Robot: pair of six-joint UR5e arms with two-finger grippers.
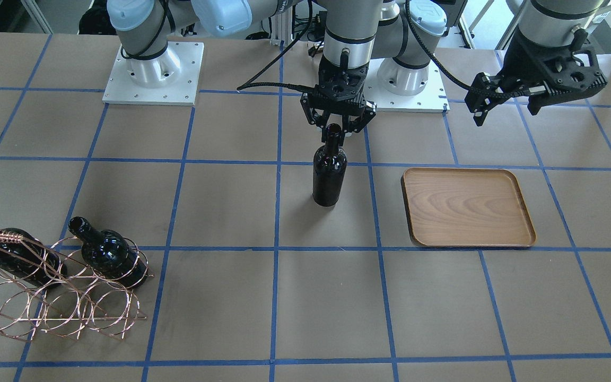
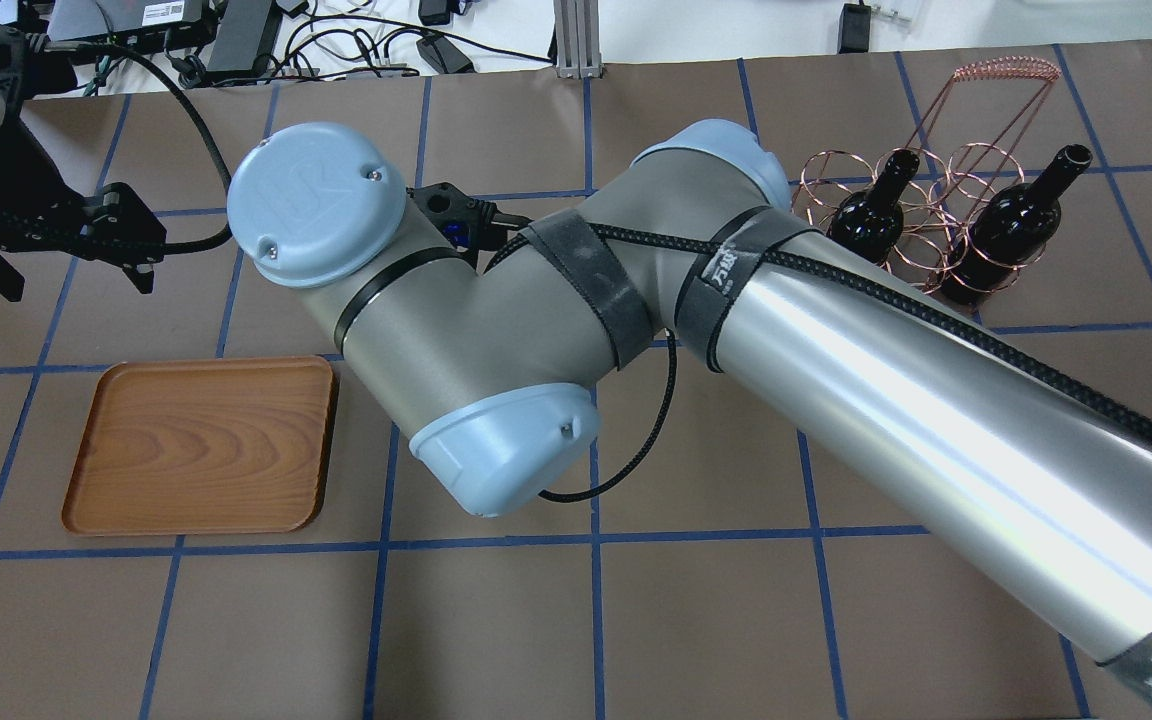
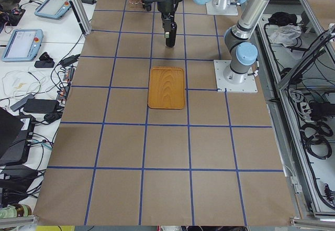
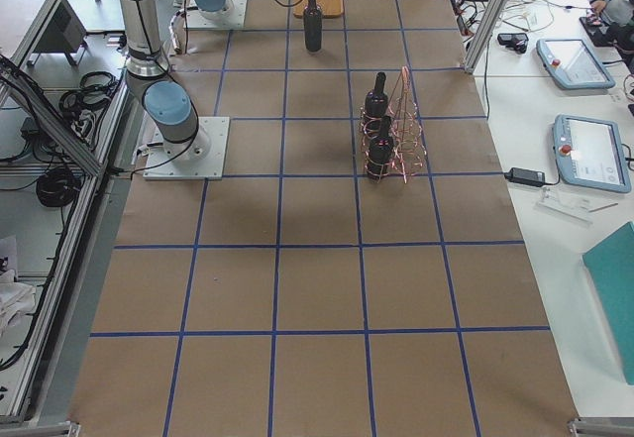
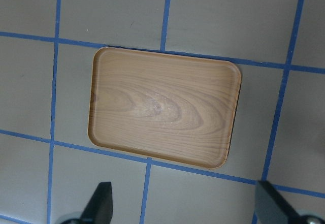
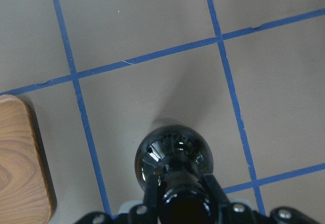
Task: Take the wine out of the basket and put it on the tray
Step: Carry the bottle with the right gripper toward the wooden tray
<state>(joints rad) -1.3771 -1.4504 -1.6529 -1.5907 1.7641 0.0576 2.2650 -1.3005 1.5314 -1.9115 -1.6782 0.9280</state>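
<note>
A near-black wine bottle [image 1: 329,175] stands upright on the table beside the empty wooden tray [image 1: 467,207]. My right gripper [image 1: 333,135] reaches down from above and is shut on the bottle's neck; in the right wrist view its fingers [image 6: 216,193] flank the neck over the bottle [image 6: 170,160]. My left gripper [image 1: 507,109] is open and empty, hovering above the tray's robot-side edge, and its wrist view looks down on the tray [image 5: 162,107]. The copper wire basket [image 1: 61,297] holds two more bottles [image 1: 109,254] [image 1: 14,254].
The basket [image 2: 936,200] stands at the far right of the overhead view, well away from the tray [image 2: 201,445]. The right arm's elbow and forearm [image 2: 836,380] span the table's middle. Both arm bases [image 1: 151,74] stand at the robot's edge.
</note>
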